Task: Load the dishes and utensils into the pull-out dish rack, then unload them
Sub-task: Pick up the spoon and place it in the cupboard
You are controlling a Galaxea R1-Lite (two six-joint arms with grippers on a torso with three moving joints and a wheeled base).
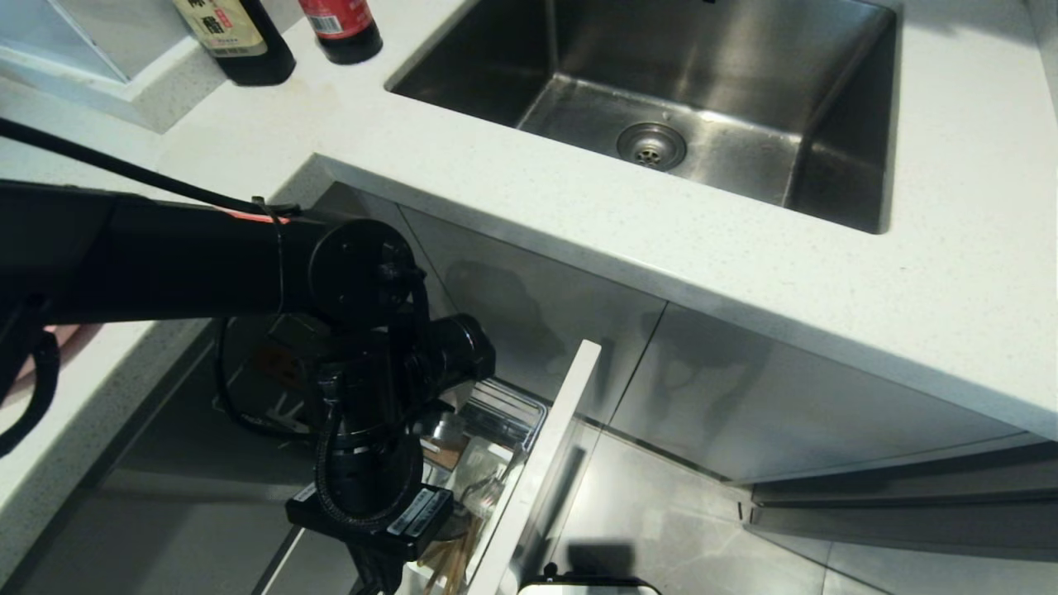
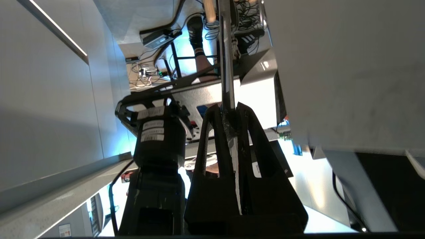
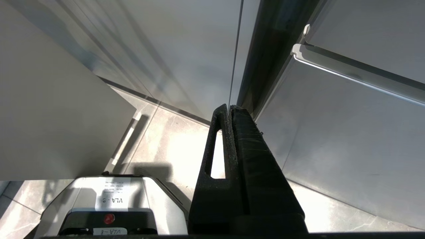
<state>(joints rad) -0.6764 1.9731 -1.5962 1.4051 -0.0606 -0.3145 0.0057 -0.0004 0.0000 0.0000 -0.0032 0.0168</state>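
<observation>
Left wrist view: the black left gripper (image 2: 232, 116) is seen clamped shut on a slim grey metal spoon (image 2: 226, 66), whose handle is pinched between its fingertips.

Left arm (image 1: 364, 388): mine, reaching down over the pull-out dish rack (image 1: 529, 471)
Rack: drawn out below the counter (image 1: 579, 223)
Sink (image 1: 661, 99): bare steel

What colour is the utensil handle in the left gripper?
Grey metal: the spoon handle, clamped in the left gripper. Left wrist view shows it best.
</observation>
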